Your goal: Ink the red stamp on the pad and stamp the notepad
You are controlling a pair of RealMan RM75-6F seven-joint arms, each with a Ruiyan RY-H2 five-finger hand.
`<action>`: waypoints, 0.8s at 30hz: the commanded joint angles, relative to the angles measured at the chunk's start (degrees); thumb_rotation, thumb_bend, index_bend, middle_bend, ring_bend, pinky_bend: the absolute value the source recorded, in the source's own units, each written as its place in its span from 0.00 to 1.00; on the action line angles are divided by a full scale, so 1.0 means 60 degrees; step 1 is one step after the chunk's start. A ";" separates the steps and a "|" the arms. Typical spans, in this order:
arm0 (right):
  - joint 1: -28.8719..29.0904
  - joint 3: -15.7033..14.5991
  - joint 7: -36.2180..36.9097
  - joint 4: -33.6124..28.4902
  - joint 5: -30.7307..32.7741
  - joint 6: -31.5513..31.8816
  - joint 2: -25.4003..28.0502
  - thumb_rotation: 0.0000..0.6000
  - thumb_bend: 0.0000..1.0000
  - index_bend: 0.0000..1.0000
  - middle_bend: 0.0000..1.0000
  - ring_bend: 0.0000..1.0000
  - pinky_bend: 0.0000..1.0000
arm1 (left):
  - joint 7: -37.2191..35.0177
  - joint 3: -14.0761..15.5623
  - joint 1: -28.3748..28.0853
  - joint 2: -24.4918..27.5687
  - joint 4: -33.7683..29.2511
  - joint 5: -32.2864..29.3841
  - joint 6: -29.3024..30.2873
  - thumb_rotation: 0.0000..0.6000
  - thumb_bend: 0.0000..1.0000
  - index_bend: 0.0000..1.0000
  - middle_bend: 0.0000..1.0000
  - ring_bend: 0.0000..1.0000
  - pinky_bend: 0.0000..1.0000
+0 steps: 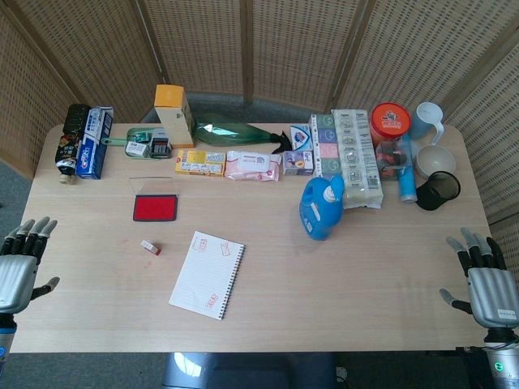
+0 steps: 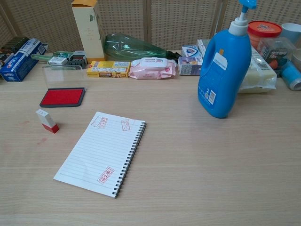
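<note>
1. Woven wicker screens stand behind a pale wooden table (image 1: 324, 284), whose far edge is lined with boxes, bottles and cups.
2. At the near left corner of the table, the left hand (image 1: 20, 263) holds nothing, its fingers straight and spread, pointing away from the robot.
3. At the near right corner, the right hand (image 1: 485, 279) is likewise released, fingers apart and extended. Neither hand shows in the chest view.
4. The red stamp (image 2: 47, 121) lies on the bare table, well apart from both hands and nearer the left one, off to that hand's right and a little further out on the table.
5. The stamp is tipped on its side rather than upright. Its long axis runs diagonally, with the white end toward the far left and the red end toward the near right.
6. The ink pad (image 2: 62, 97) sits open just beyond the stamp, its red surface up and its clear lid raised behind it.
7. The notepad (image 2: 99, 153) lies just right of the stamp without touching it, turned at an angle, spiral binding on its right edge. Three red stamp marks show on the lined page.
8. A blue detergent bottle (image 2: 223, 70) stands upright further right.
</note>
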 commanded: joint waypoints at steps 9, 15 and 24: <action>0.0026 -0.0068 -0.0090 -0.0033 -0.0106 -0.0057 -0.0027 1.00 0.00 0.14 0.01 0.00 0.00 | -0.0250 -0.0012 0.0070 0.0119 -0.0013 -0.0076 0.0050 1.00 0.00 0.00 0.00 0.00 0.08; 0.0046 -0.0079 -0.0123 -0.0033 -0.0118 -0.0093 -0.0059 1.00 0.00 0.13 0.01 0.00 0.00 | -0.0363 -0.0084 -0.0027 0.0120 0.0060 -0.0138 -0.0081 1.00 0.00 0.00 0.14 0.91 0.90; 0.0069 -0.0032 -0.0017 -0.0119 -0.0090 -0.0105 0.0002 1.00 0.00 0.13 0.01 0.00 0.00 | 0.0041 -0.0266 -0.0456 -0.0639 0.0614 0.0097 -0.0220 1.00 0.00 0.00 0.55 1.00 1.00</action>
